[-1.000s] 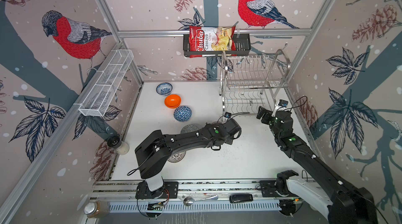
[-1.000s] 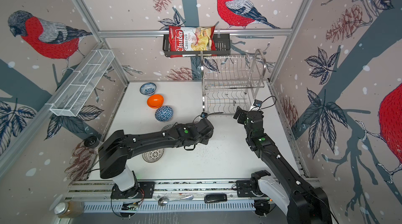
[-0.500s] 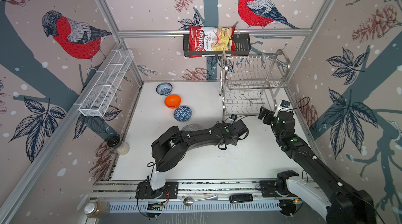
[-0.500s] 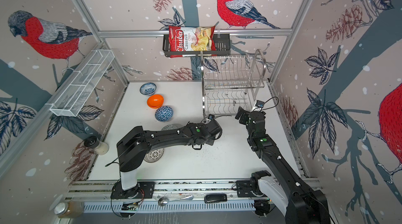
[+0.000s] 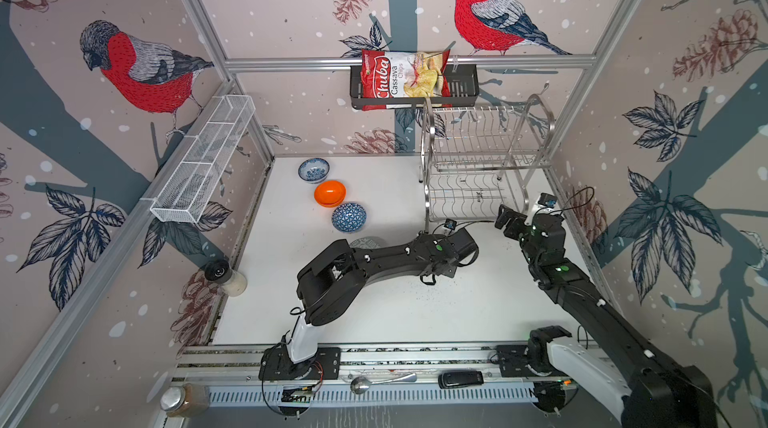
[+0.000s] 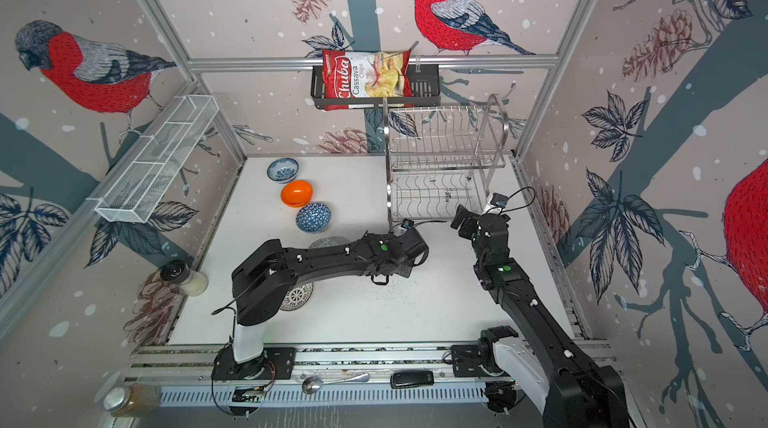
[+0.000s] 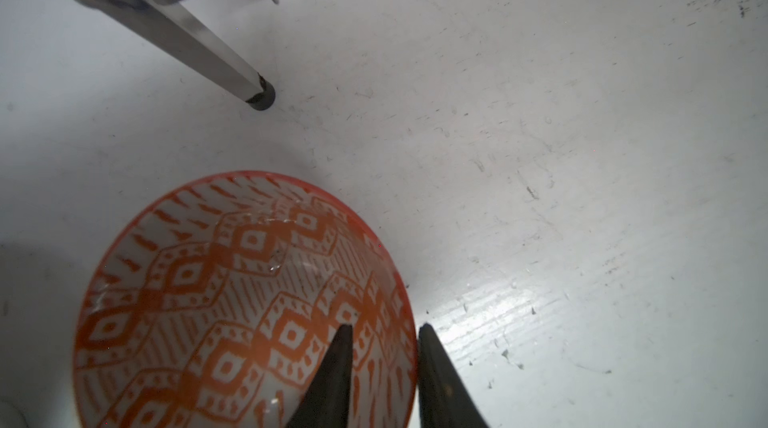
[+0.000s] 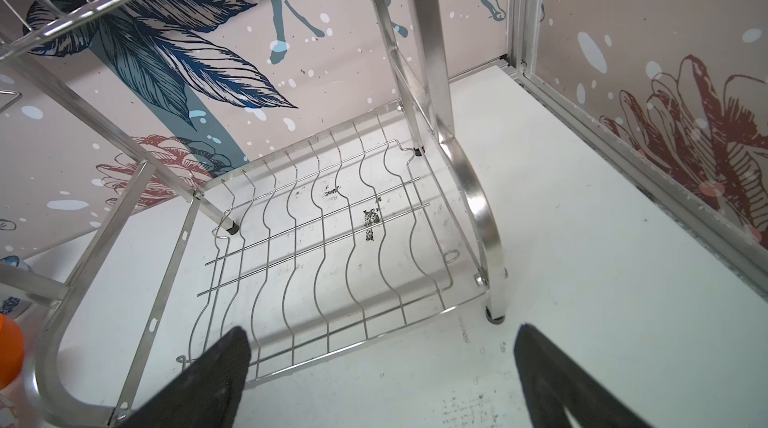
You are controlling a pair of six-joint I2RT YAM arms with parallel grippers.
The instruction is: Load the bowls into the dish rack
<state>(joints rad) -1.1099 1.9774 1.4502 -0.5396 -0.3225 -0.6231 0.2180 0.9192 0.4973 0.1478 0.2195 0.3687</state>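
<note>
White table (image 7: 540, 114); left gripper (image 7: 384, 327), slightly parted, straddles bowl (image 7: 232, 301) rim; spread right gripper (image 8: 382, 330) probably loads it next, dish rack (image 8: 484, 218) at its eleven o'clock.

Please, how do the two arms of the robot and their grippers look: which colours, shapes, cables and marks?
Both the left arm and the right arm are black, built of boxy links, each with a white lowest segment. Each carries a small green dot, white clips and thin black cables looping at the wrist. The left gripper and right gripper have dark, tapered jaws.
</note>
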